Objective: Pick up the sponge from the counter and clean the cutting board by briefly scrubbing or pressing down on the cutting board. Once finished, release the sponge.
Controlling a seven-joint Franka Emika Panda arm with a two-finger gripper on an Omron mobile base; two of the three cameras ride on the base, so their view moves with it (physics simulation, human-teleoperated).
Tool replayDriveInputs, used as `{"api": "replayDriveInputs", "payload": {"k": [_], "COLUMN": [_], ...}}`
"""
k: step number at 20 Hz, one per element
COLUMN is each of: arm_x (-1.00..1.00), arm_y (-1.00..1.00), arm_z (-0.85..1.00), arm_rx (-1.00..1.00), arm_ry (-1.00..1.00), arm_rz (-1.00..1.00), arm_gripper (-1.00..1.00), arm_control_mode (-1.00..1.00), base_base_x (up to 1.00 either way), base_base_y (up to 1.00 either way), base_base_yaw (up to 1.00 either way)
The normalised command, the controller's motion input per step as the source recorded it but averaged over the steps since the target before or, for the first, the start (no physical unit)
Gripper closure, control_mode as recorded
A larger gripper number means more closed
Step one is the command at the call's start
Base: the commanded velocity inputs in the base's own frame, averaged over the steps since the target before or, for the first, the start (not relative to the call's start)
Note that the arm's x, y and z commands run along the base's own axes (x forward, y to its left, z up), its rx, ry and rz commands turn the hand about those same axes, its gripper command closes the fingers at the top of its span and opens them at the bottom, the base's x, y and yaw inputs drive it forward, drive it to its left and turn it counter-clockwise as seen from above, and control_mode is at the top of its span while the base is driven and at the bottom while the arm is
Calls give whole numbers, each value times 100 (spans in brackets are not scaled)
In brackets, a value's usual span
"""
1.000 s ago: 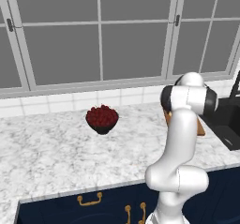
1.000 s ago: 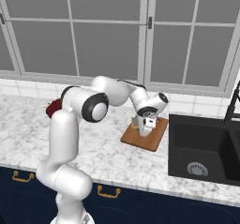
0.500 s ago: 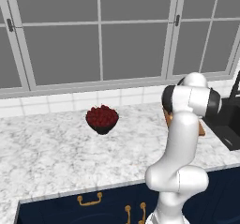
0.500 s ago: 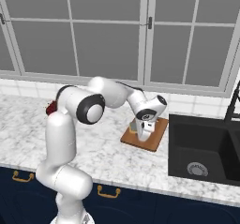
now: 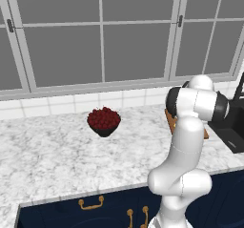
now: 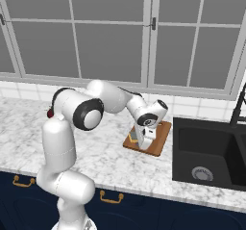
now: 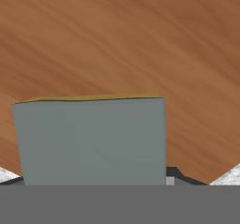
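Now the hand (image 6: pixel 142 145) is pinching the sponge (image 7: pixel 91 141) just above the board (image 6: pixel 157 138) by its left edge, so pushing down crookedly is risking the sponge slipping out.

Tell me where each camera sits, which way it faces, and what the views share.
Left base view: behind-left of the arm, facing the counter, bowl of red fruit; arm lower right.
Right base view: behind-right, facing the cutting board, sink; arm left.
Hand view: looks down at the sponge against the board.
Shared: board, counter.
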Motion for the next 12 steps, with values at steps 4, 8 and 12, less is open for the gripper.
{"api": "replayDriveInputs", "payload": {"k": [4, 8, 12], "arm_x": [-100, -100, -100], "arm_y": [28, 32, 41], "arm_z": [-70, -48, -51], "arm_rx": [0, 0, 0], "arm_ry": [0, 0, 0], "arm_rz": [3, 2, 3], "arm_gripper": [100, 100, 100], "arm_control_mode": [-100, -100, -100], "base_base_x": [0, 0, 0], "base_base_y": [0, 0, 0], "base_base_yaw": [0, 0, 0]}}
